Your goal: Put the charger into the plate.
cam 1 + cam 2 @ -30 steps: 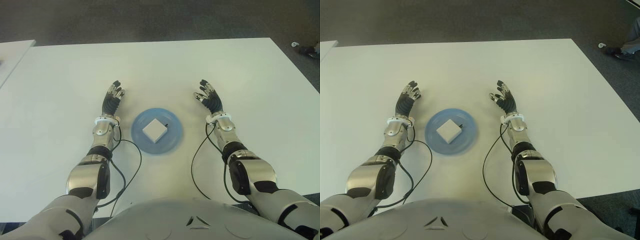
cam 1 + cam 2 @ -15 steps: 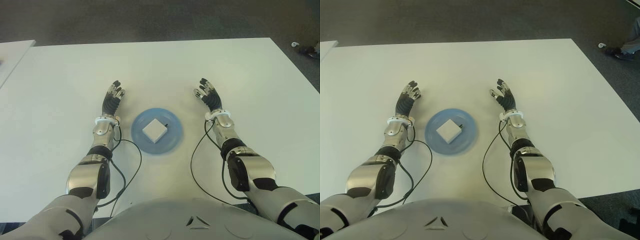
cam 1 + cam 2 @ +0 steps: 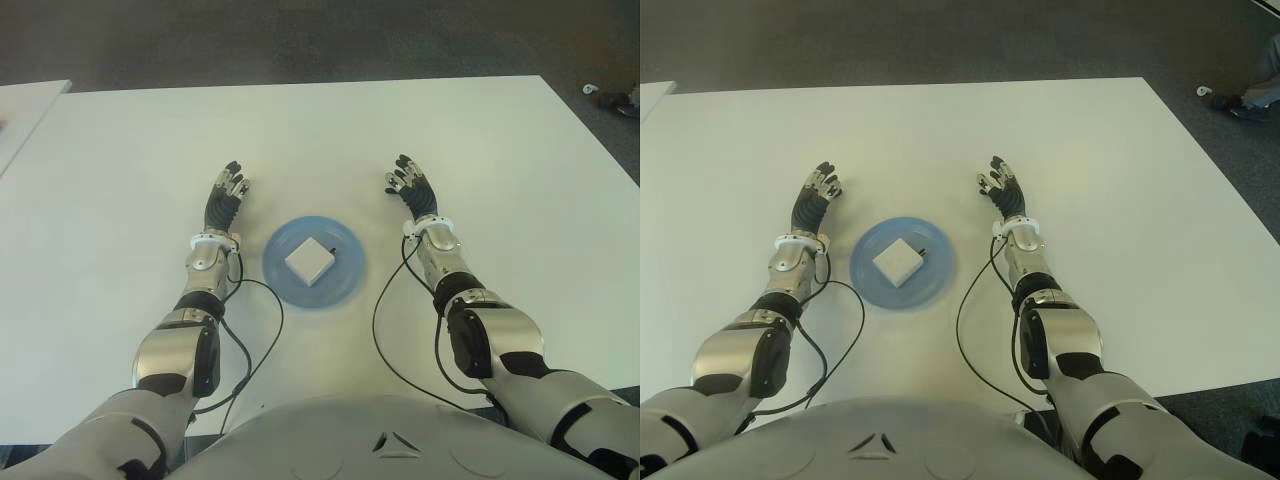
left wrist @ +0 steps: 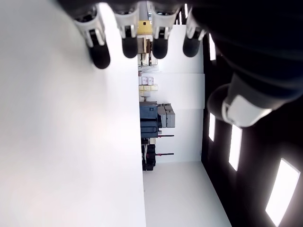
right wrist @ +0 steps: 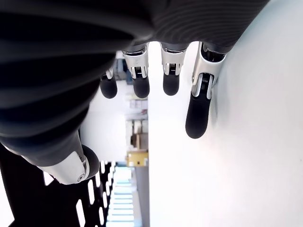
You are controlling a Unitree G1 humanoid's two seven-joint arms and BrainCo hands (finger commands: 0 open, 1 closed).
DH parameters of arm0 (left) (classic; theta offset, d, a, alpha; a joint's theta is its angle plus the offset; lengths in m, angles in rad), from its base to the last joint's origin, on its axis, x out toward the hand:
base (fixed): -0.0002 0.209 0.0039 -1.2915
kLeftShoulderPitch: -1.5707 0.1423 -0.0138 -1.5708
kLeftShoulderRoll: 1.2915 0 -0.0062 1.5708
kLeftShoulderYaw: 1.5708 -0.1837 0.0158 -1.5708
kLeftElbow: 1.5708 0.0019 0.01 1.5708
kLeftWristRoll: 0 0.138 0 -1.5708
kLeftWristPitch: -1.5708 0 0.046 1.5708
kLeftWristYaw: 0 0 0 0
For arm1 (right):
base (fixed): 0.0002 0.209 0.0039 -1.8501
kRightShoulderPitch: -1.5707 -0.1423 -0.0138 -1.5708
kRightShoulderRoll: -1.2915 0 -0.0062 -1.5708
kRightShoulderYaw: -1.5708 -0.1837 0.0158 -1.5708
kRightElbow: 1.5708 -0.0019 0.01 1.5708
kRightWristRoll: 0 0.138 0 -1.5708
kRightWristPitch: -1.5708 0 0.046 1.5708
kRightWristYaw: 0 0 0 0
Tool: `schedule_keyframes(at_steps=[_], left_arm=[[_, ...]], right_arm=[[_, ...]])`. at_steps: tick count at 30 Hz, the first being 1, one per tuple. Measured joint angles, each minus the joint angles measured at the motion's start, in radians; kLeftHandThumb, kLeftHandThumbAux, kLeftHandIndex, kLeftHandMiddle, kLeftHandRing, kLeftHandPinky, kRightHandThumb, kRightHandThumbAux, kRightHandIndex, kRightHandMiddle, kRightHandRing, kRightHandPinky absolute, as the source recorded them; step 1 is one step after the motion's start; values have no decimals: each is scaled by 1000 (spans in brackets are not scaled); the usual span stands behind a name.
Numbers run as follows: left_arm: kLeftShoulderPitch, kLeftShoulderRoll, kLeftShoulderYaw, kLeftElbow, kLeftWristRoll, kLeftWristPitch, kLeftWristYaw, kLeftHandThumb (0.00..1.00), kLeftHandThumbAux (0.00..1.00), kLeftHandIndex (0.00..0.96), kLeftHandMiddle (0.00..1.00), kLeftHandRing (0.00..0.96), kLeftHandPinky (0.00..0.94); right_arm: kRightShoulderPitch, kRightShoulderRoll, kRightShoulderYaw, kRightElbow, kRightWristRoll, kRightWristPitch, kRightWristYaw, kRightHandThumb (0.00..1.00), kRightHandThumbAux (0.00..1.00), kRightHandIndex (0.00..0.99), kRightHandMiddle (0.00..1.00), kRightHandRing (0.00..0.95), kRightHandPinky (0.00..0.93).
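White, square, block-shaped charger (image 3: 309, 262) lies inside the round blue plate (image 3: 345, 279), roughly at its centre and turned corner-on to the robot. A small dark mark shows on the plate just beside the charger's right corner; what it is cannot be told. The plate sits on the white table (image 3: 300, 140), between the two forearms.

Left hand (image 3: 222, 204) shows to the left of the plate, apart from it. Its fingers (image 4: 100, 56) are extended, slightly spread, and hold nothing. Right hand (image 3: 414, 191) shows to the right of the plate and a little beyond it, also apart from it. Its fingers (image 5: 197, 115) are likewise straight and apart, with nothing between them. Whether either hand touches the table cannot be told.

Thin black cables (image 3: 258, 350) run along both forearms and loop over the table near the robot's body. Dark floor (image 3: 300, 40) lies beyond the far edge of the table.
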Motion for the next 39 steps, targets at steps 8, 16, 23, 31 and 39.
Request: schedule_keyframes(at_steps=[8, 16, 23, 31, 39], left_arm=[[0, 3, -6, 2, 5, 0, 0, 0, 543, 0, 0, 0, 0], [1, 4, -12, 1, 9, 0, 0, 0, 550, 0, 0, 0, 0], [3, 4, -16, -1, 10, 0, 0, 0, 558, 0, 0, 0, 0], [9, 4, -19, -10, 10, 1, 0, 0, 563, 0, 0, 0, 0], [14, 4, -21, -22, 10, 9, -7, 0, 568, 0, 0, 0, 0]], right_arm=[[-1, 5, -7, 0, 3, 1, -8, 83, 671, 0, 16, 0, 22], [0, 6, -7, 0, 2, 1, -15, 88, 669, 0, 20, 5, 31], [1, 3, -4, 0, -4, 1, -22, 102, 672, 0, 18, 8, 33], [3, -6, 10, -1, -18, 0, -28, 131, 701, 0, 1, 0, 19], [8, -19, 37, -2, -31, -5, -31, 166, 702, 0, 0, 0, 19]])
